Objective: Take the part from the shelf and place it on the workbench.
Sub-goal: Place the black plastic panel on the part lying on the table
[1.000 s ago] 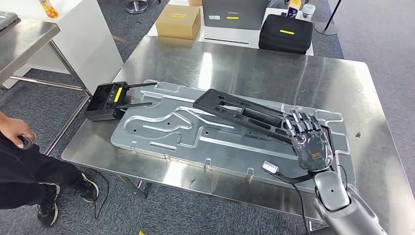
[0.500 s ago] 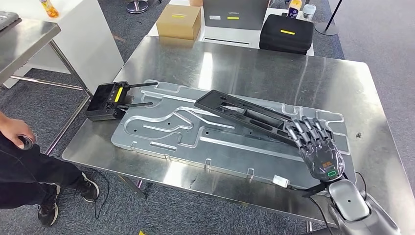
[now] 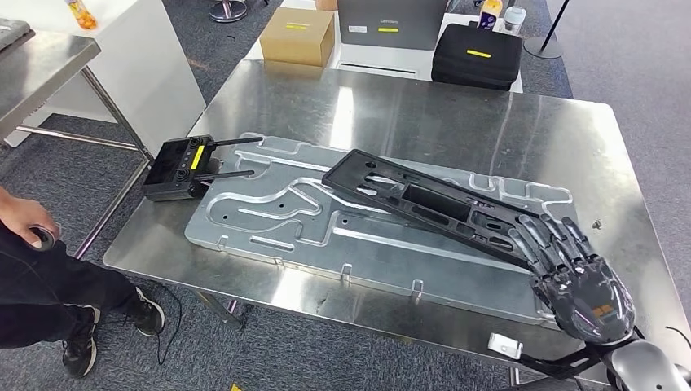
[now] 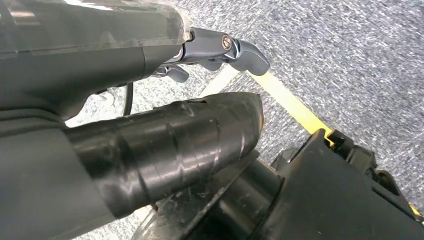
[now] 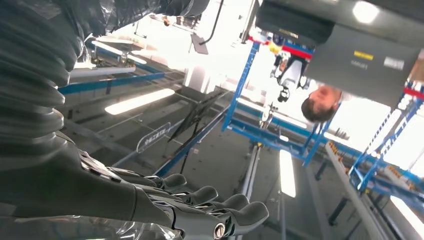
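black part (image 3: 424, 204) — lies across the grooved metal plate (image 3: 269, 236) on the workbench (image 3: 424, 114). right hand (image 3: 578, 277) — fingers spread, holding nothing, just beside the part's near end. risk: a careless move knocks it askew.

Black controller (image 3: 181, 167), cardboard box (image 3: 298, 34), black case (image 3: 476, 54)

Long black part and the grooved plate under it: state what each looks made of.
Long black part: probably moulded plastic; matt black, dull with no glints, with moulded openings.
Grooved plate: likely machined aluminium; pale silver, soft satin sheen, milled channels.
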Tool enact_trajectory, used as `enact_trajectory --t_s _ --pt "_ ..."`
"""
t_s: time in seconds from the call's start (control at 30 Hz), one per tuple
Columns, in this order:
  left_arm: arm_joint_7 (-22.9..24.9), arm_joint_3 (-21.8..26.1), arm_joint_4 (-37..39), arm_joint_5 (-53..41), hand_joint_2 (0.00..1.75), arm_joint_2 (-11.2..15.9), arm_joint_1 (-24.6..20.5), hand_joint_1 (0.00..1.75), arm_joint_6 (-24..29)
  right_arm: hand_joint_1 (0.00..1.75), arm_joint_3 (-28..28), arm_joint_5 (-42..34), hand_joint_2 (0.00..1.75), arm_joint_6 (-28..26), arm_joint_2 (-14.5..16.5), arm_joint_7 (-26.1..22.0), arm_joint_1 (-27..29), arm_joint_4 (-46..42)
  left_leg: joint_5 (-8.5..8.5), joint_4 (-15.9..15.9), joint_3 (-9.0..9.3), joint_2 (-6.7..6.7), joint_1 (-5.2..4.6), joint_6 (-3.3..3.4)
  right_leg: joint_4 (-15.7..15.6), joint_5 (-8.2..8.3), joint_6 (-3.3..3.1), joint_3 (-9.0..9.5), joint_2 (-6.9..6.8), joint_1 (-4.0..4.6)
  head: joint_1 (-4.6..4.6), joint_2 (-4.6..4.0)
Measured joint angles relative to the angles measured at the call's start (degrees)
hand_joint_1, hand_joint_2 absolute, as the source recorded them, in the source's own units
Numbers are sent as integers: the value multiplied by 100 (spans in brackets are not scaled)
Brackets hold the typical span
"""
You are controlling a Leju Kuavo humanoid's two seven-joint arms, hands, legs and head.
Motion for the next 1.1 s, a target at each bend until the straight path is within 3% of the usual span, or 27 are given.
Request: enact_trajectory --t_s 0.13,0.2,0.3,0.43,0.67,0.73,0.83,0.93,1.1 --pt "-1 58 0 -5 0 10 2 0 -9 0 -136 -342 175 -447 76 -381 344 -460 -3 -1 0 2 0 0 0 0 0 0 7 2 1 0" --pt "-2 67 0 -16 0 10 -2 0 -16 0 -147 -813 175 -916 434 -1079 376 -629 -3 -2 2 5 3 -1 0 0 0 2 12 8 2 0" --pt "3 67 0 -23 0 4 -16 0 -4 0 -169 -1094 175 -1174 1247 -1919 387 -818 -3 -4 9 8 5 -1 0 -1 -1 4 15 10 -1 0" --pt "9 67 0 -25 0 -1 -20 0 1 0 -176 -1097 175 -1190 1875 -2088 400 -923 -1 -7 11 8 6 -5 1 -2 -2 7 18 12 -2 0" --pt "3 66 0 -26 0 -1 -20 0 1 0 -222 -1286 175 -1197 2324 -2307 408 -986 0 -5 19 8 4 -6 0 -1 -1 10 18 7 -1 0" --pt "-14 61 0 -30 0 -2 -20 0 5 0 -333 -1769 175 -1198 2584 -2847 439 -1028 0 -4 23 8 4 -5 0 -1 -1 10 18 6 -1 0" --pt "-30 31 0 -38 0 -16 -18 0 44 0 -588 -2878 175 -1205 3277 -3715 553 -1149 -1 -4 24 8 0 -6 0 -2 0 10 17 3 -2 0" --pt "6 -14 0 -41 0 -34 -18 0 106 0 -685 -3708 175 -1212 3868 -3820 723 -1304 -6 0 21 7 -4 -5 -4 -3 1 12 18 1 -1 0" --pt "91 -56 0 -46 0 -56 -14 0 192 0 -706 -4120 175 -1214 4417 -3824 1031 -1379 -18 20 12 8 -12 8 -6 -2 7 17 18 -7 -1 0"
